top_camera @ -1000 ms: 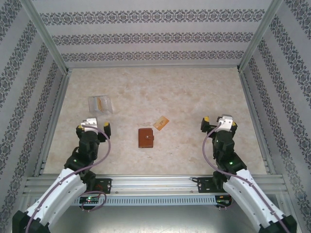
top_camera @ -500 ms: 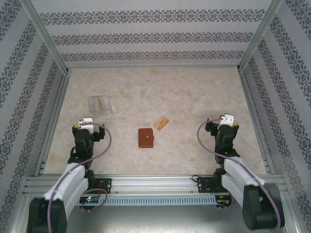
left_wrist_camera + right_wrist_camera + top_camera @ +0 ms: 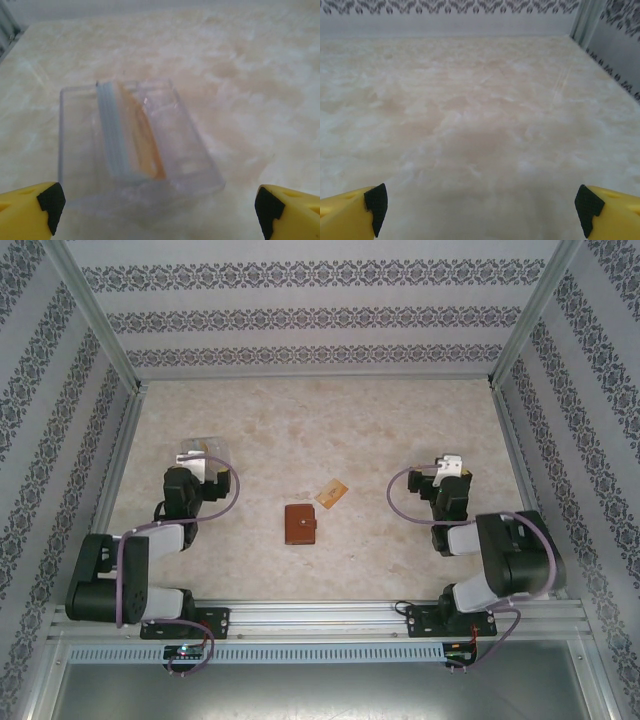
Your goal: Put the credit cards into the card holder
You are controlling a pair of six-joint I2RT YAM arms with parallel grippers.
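Observation:
The card holder (image 3: 299, 524), reddish-brown with a snap tab, lies shut at the table's middle. One orange-tan credit card (image 3: 331, 493) lies flat just beyond it to the right. More credit cards (image 3: 125, 130), pale silvery ones and an orange one, stand stacked on edge in a clear plastic box (image 3: 195, 155) at the far left (image 3: 203, 448). My left gripper (image 3: 160, 207) is open right in front of that box, its jaws wide and nothing between them; from above it (image 3: 198, 466) overlaps the box's near side. My right gripper (image 3: 480, 207) stands open over bare table at the right (image 3: 447, 472).
Patterned walls and aluminium posts (image 3: 515, 325) close in the marble-look table (image 3: 330, 420) on three sides. A metal rail (image 3: 320, 618) with both arm bases runs along the near edge. Bare table lies between the two grippers around the holder.
Both arms have folded back and their grippers have slid farther from the near edge. The left one has come up to the clear box; the right one has shifted slightly left. Jaws stayed open.

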